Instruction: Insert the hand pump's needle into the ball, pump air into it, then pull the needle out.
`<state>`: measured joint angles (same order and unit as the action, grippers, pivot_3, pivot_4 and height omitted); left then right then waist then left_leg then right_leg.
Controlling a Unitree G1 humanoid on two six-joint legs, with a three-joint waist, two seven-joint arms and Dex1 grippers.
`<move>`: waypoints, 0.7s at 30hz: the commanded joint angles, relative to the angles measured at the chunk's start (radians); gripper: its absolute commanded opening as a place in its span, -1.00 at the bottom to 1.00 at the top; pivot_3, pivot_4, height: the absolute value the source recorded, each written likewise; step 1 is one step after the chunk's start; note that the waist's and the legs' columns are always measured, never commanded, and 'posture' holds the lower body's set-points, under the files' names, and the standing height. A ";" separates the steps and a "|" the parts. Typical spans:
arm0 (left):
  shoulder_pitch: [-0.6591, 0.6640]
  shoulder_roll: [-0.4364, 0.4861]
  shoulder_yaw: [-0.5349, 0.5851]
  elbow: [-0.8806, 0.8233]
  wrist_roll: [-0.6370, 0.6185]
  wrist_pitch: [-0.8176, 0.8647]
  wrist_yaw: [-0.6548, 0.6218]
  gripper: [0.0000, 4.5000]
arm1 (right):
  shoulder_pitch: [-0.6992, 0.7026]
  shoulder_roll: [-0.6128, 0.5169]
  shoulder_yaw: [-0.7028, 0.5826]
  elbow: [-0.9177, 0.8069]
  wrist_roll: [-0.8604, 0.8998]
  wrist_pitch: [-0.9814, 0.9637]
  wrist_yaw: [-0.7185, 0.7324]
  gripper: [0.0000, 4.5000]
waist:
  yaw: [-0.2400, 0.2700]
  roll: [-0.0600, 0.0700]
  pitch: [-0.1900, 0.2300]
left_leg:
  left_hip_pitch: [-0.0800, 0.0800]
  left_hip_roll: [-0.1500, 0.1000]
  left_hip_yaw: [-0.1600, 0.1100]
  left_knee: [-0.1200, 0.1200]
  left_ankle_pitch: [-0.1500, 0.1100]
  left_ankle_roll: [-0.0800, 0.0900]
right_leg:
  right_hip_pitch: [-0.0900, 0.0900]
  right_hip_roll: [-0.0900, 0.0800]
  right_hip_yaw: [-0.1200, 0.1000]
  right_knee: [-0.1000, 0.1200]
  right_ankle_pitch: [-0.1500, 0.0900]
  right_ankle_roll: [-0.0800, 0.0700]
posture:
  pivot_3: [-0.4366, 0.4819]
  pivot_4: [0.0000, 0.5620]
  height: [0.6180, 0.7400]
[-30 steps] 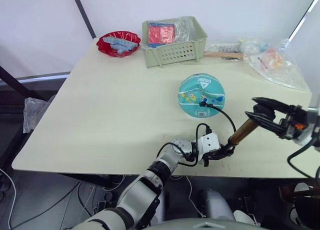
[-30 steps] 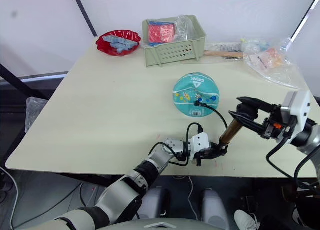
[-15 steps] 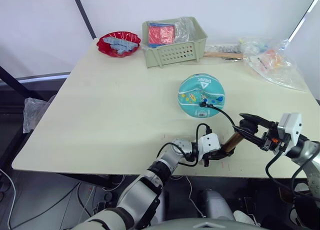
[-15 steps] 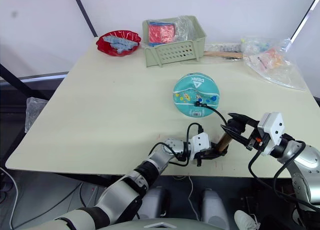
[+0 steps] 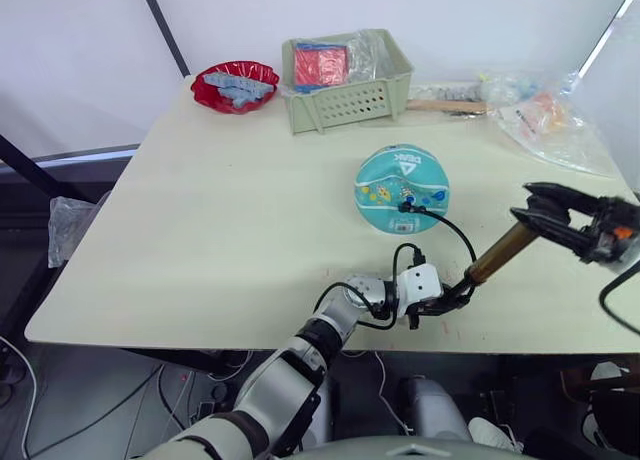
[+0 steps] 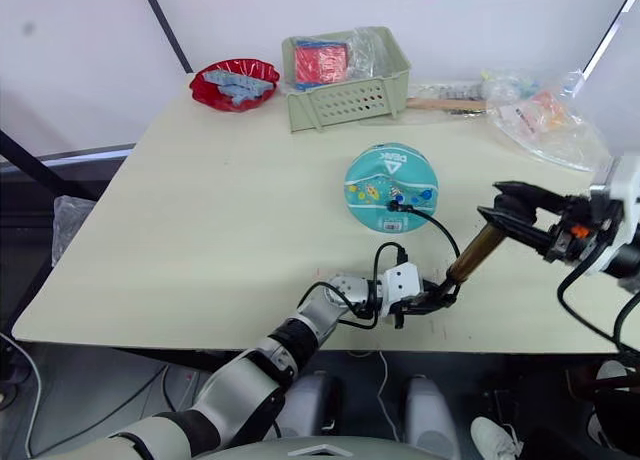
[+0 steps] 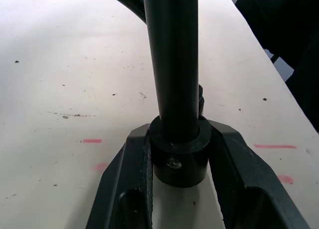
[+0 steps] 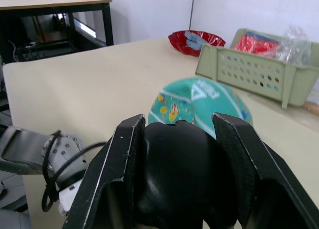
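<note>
The teal ball point(image 5: 403, 190) rests on the table right of centre. A black fitting point(image 5: 406, 208) sits against its near side; the needle itself is hidden. From it a thin black hose point(image 5: 455, 235) arcs to the hand pump point(image 5: 495, 258), whose gold cylinder slants up to the right. My left gripper point(image 5: 450, 298) is shut on the pump's lower black end cap point(image 7: 178, 157), close to the table's front edge. My right gripper point(image 5: 540, 212) is shut on the pump's black handle point(image 8: 174, 174), to the right of the ball point(image 8: 199, 102).
At the back of the table stand a red bowl point(image 5: 236, 85) and a green slotted basket point(image 5: 345, 80) with red items and plastic. Crinkled plastic bags point(image 5: 545, 125) lie at the back right. The table's front edge point(image 5: 300, 340) runs just under my left gripper.
Half a second ago my right gripper had pushed the handle down toward the left gripper. It has now pulled back up and right, drawing the handle out. The left gripper stayed put.
</note>
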<state>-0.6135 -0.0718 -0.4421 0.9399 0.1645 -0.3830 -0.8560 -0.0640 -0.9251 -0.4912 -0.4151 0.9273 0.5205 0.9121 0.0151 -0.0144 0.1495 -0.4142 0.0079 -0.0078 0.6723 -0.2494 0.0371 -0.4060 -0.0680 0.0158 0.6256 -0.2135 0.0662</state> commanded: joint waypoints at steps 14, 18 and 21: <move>-0.011 0.018 -0.015 0.033 0.029 0.007 -0.068 -0.52 | -0.201 -0.151 -0.148 0.070 0.097 0.115 0.028 -0.27 | 0.000 0.001 0.001 | -0.001 0.000 0.001 0.000 0.000 0.000 | -0.001 0.000 0.000 0.000 0.001 0.001 | -0.05 -0.47 1.00; -0.006 0.022 -0.012 0.038 0.028 0.011 -0.073 -0.52 | -0.220 -0.151 -0.149 0.078 0.087 0.121 0.032 -0.27 | 0.000 0.001 0.001 | -0.001 0.000 0.001 0.000 0.000 0.000 | -0.001 0.000 0.001 0.000 0.001 0.001 | -0.05 -0.47 1.00; -0.005 0.018 -0.008 0.043 0.026 0.018 -0.062 -0.52 | -0.185 -0.113 -0.128 0.042 0.080 0.118 0.026 -0.27 | 0.000 0.001 0.001 | -0.001 0.000 0.001 0.000 0.000 0.000 | -0.001 0.000 0.001 0.000 0.001 0.001 | -0.05 -0.47 1.00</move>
<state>-0.6439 -0.0663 -0.4305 0.9524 0.1619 -0.3867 -0.9086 -0.2258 -1.0442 -0.5583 -0.3427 1.0030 0.6763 0.9544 0.0152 -0.0130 0.1506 -0.4154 0.0081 -0.0073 0.6722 -0.2494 0.0371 -0.4073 -0.0681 0.0164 0.6258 -0.2127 0.0676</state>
